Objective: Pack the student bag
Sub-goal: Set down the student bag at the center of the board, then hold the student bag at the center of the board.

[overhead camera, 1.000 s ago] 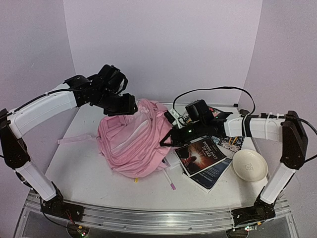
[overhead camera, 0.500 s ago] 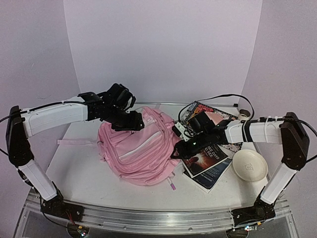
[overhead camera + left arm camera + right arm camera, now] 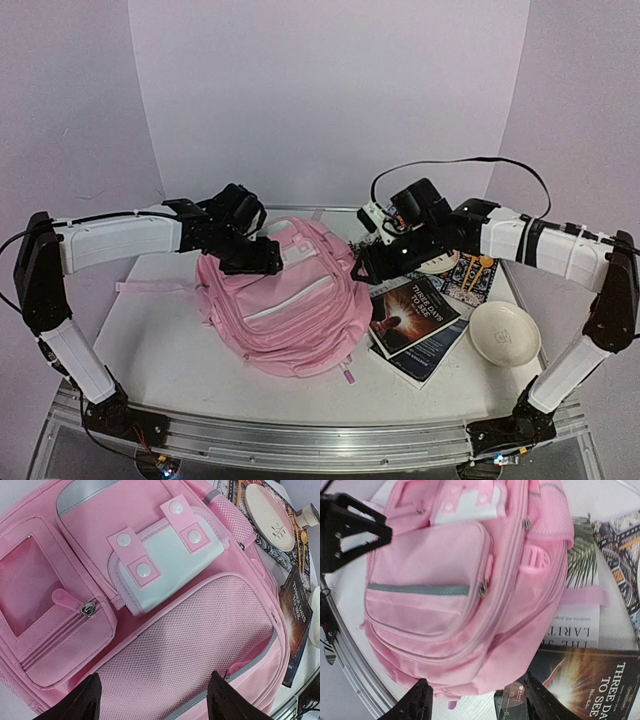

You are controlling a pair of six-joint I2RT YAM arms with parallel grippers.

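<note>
Though limp, pale-pink student bag (image 3: 290, 300), white-patched front up; left gripper (image 3: 155, 700), right gripper (image 3: 477, 700): fingers apart.

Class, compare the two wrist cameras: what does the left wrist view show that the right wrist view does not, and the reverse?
Only the left wrist view: a cream plate with a dark mark. Only the right wrist view: a white cover printed with palm leaves, and the table's metal edge. Both: the student bag and its white snap flap.
</note>
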